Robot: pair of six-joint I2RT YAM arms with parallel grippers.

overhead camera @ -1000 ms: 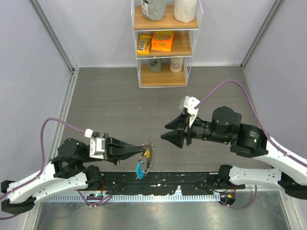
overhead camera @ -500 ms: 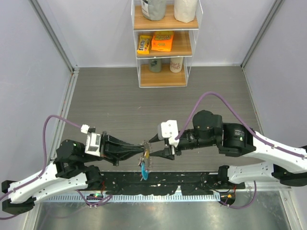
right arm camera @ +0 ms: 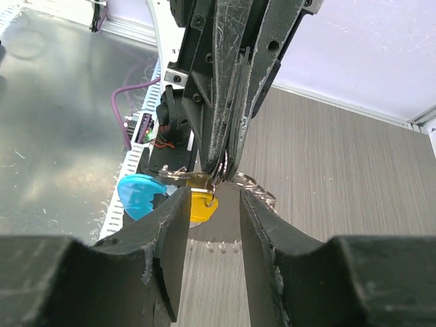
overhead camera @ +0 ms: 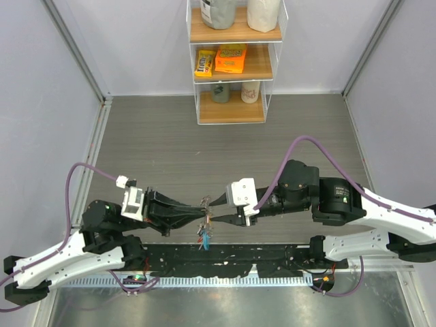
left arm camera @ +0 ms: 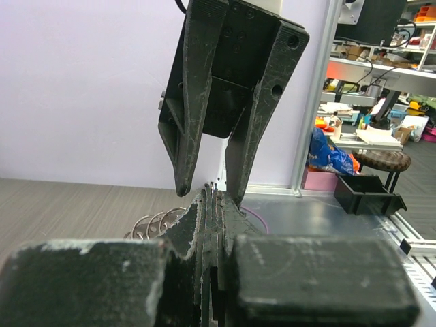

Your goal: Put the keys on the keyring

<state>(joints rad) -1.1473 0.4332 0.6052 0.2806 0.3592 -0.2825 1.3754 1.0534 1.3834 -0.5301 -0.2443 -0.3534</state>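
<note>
Well, from above, the left gripper (overhead camera: pixel 202 219) is clamped on the keyring (overhead camera: pixel 205 227), the right gripper (overhead camera: pixel 209 212) touching close beside it. Left wrist: right fingers narrowly parted. Right wrist: yellow key (right arm camera: pixel 201 206) and blue tag (right arm camera: pixel 136 195) hang just under the keyring

The left arm (overhead camera: pixel 48 262) and right arm (overhead camera: pixel 402 221) have white shells, black joints and a purple cable (overhead camera: pixel 303 139) each. Their black tapered fingers (left arm camera: pixel 197 82) are scuffed, with small holes.
</note>
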